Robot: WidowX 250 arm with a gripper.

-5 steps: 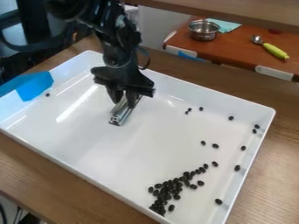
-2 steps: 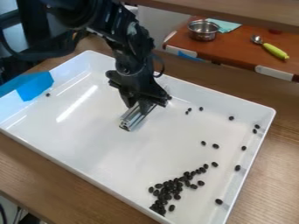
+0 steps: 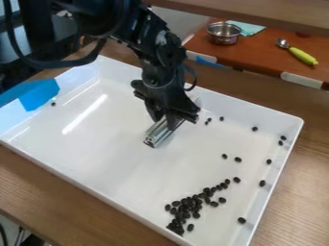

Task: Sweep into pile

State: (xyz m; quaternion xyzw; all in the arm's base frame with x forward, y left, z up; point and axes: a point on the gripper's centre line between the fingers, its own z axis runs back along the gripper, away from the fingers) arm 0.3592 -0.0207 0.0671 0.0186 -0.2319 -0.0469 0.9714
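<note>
On the wooden table [image 3: 38,185] stands a white tray [image 3: 109,149], and above it the gripper [image 3: 165,121], pinching a metal bar [image 3: 157,135], has moved nearer to the loose beans [image 3: 237,159]. The pile [image 3: 184,209] is unchanged, well apart from the gripper, on the side away from me. I think it goes into position for a next sweep.
</note>
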